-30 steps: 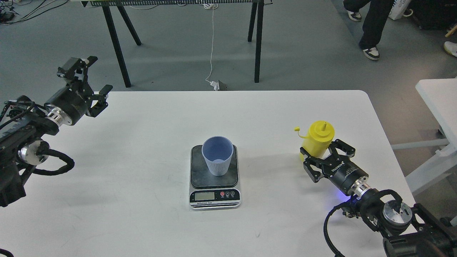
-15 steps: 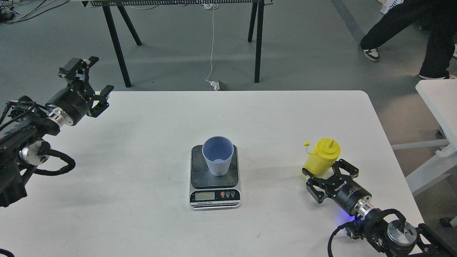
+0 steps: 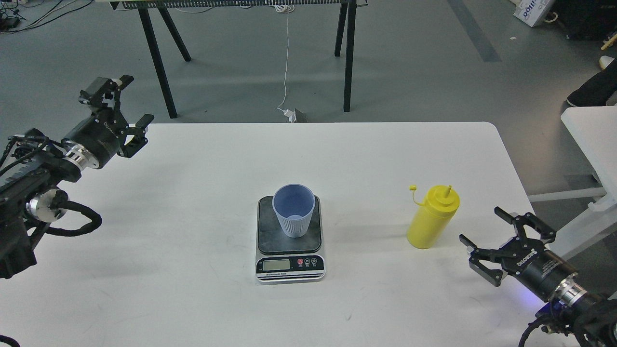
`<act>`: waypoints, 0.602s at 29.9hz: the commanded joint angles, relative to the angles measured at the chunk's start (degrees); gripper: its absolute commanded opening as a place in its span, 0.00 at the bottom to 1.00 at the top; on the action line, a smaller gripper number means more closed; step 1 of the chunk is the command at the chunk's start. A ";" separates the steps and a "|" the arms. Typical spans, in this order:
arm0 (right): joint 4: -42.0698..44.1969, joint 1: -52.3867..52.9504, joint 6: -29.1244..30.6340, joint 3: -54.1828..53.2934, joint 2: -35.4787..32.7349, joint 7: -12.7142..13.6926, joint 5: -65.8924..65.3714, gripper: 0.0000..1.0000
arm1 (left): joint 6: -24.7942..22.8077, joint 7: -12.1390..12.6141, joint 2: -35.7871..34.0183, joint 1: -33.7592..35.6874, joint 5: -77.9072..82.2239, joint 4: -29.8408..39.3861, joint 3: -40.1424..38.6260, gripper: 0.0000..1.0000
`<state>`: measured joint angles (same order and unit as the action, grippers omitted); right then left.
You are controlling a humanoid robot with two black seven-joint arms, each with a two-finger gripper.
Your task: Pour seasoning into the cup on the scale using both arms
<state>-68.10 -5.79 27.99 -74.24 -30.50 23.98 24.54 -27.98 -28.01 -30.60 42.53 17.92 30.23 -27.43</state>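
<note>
High head view over table (image 3: 202,159)

our two arms are black, built of thick rounded segments joined by silver rings, with looping black cables. at nine o'clock our left gripper (image 3: 124,103) has angular black jaws, white lettering on its cylindrical body and a small pale patch at one tip. at four o'clock our right gripper (image 3: 501,232) matches it; blue light glows beneath its wrist.

yellow bottle (image 3: 432,220), ribbed light-blue cup (image 3: 293,210), dark-grey scale (image 3: 289,245)
</note>
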 commanded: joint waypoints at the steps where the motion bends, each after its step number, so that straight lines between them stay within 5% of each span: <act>1: 1.81 9.45 0.01 0.67 -4.30 -0.07 0.07 0.97 | -0.02 0.01 0.11 -0.26 0.01 0.00 0.00 0.99; 9: 21.05 34.85 0.01 14.55 -3.44 -0.16 -0.28 0.97 | -0.02 0.01 0.37 -0.61 -0.08 0.00 -0.08 0.99; 18: 29.51 40.59 0.01 16.41 5.97 -0.25 -0.55 0.98 | -0.02 0.01 0.63 -0.43 -0.60 0.00 -0.79 0.99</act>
<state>-39.65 34.44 28.00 -57.92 -25.92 23.81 24.09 -27.99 -28.00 -29.75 41.97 17.36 30.27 -28.06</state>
